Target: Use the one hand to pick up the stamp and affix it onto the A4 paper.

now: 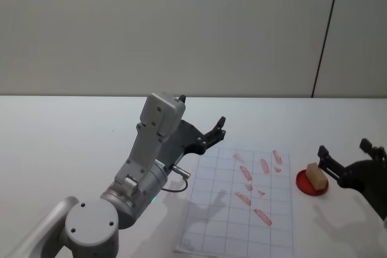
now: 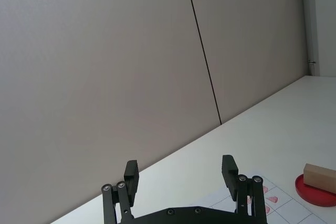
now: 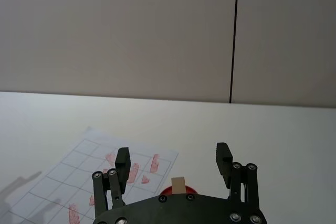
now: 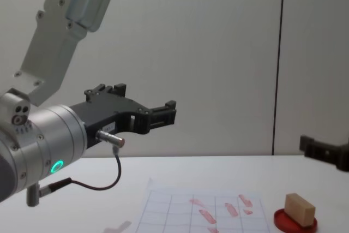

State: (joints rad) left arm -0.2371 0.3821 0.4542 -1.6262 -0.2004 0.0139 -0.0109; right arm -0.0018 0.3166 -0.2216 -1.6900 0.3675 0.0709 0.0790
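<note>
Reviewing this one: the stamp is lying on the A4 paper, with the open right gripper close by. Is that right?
Not quite. The stamp rests on the round red ink pad, to the right of the A4 paper, not on it; the head view shows this. The open right gripper is indeed close by.

A robot test lab is suggested: a plain white table is set against a grey panelled wall divided by a dark seam, and a gridded paper sheet is laid out.
</note>
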